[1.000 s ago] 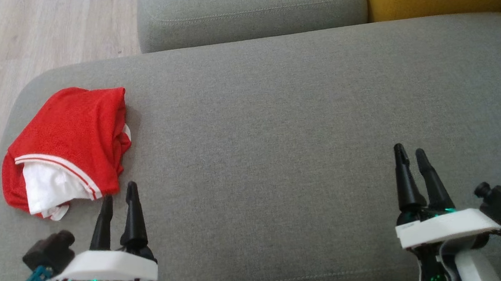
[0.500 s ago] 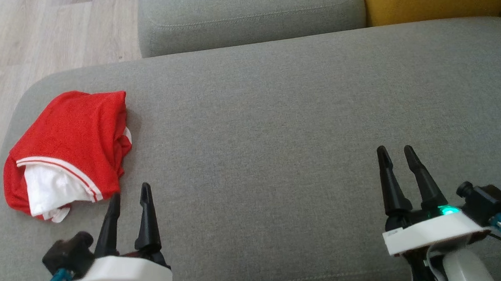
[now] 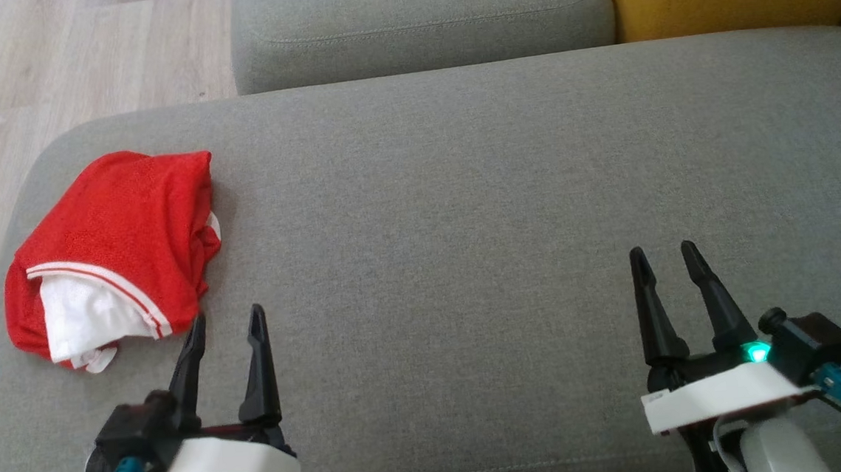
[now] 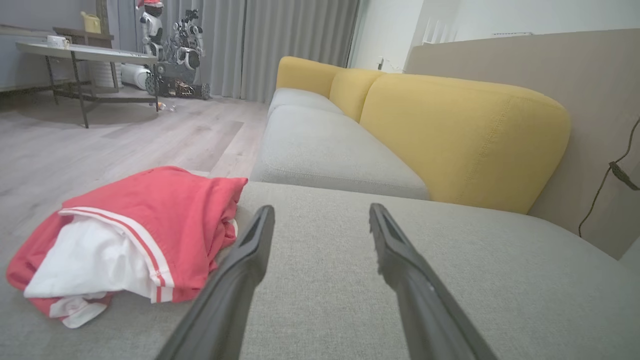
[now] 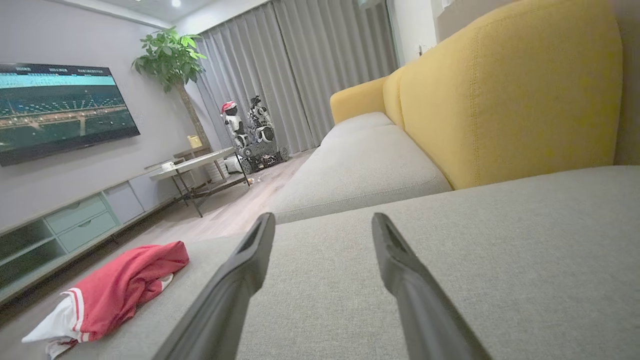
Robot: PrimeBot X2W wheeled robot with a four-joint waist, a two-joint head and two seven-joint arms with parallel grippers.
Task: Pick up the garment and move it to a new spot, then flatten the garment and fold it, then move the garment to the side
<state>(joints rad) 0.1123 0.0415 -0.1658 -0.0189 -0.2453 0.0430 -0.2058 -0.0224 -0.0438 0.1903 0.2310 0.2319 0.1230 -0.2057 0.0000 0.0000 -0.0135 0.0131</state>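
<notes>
Red garment [image 3: 106, 243], the cushion's [image 3: 461, 189] edge close on its left.
Left gripper [image 3: 225, 320] beside it, right gripper [image 3: 665, 256] well apart; both spread wide, empty.

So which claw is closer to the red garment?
The left claw: its tips sit just beside the red garment, while the right claw is far off across the grey seat cushion.
</notes>
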